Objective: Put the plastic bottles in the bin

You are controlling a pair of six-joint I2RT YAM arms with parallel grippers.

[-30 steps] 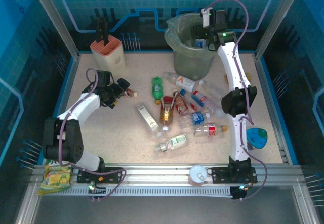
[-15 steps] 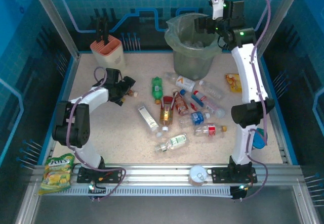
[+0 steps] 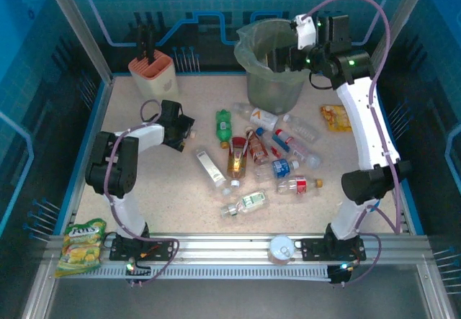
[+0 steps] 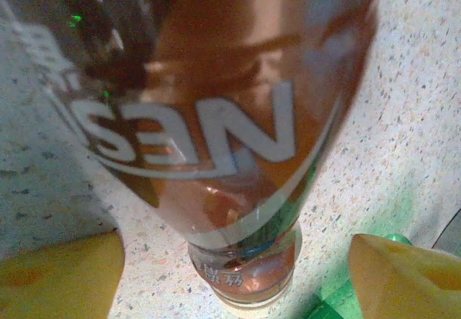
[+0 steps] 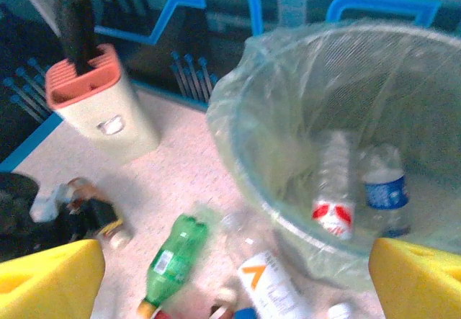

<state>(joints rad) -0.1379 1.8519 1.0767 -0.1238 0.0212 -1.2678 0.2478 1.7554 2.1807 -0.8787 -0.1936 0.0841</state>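
Since a second ago the left arm has reached further across the bench and the right arm has risen out of the bin. From above, the left fingers (image 3: 180, 127) sit over the amber bottle at 9 o'clock of the loose plastic bottles (image 3: 266, 153), and the right fingers (image 3: 288, 54) hover at the 3 o'clock rim of the bin (image 3: 270, 88), itself at 12 o'clock. At the left wrist, the yellow fingers (image 4: 57, 279) stand apart astride the amber bottle (image 4: 216, 153), not yet clamped, with a green bottle (image 4: 389, 250) beside one tip. At the right wrist, the fingers (image 5: 47, 276) are spread and empty, with two bottles (image 5: 331, 182) already inside the bin. Closing on that round, part-filled bottle could squirt it sideways or knock the green one rolling.
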